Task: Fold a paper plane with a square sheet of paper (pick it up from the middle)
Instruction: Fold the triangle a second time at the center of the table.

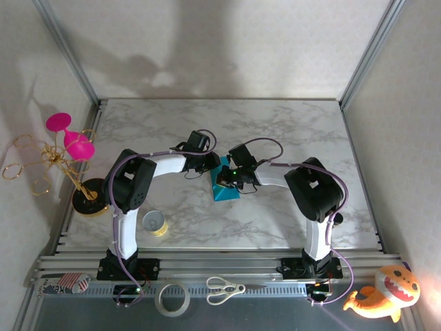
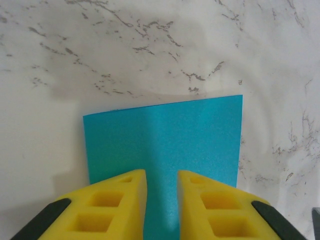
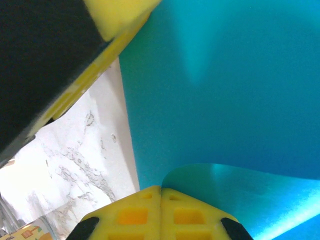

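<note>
The square sheet of paper (image 1: 224, 190) is teal-blue and lies on the marble table between the two arms. In the left wrist view the sheet of paper (image 2: 165, 135) lies flat. My left gripper (image 2: 162, 172) stands over its near part, yellow fingers (image 2: 125, 200) a narrow gap apart with paper showing between them. My right gripper (image 3: 161, 187) is shut, and a curled flap of the sheet (image 3: 240, 190) rises from its fingertips over the flat part (image 3: 225, 90). From above, the left gripper (image 1: 209, 167) and right gripper (image 1: 222, 178) meet over the sheet.
A small yellow-labelled can sits near the left arm's base. A pink and gold ornament stand (image 1: 72, 162) is at the table's left edge. Scissors (image 1: 224, 289), a white tape ring (image 1: 172, 300) and an orange plush toy (image 1: 386, 293) lie in front of the bases.
</note>
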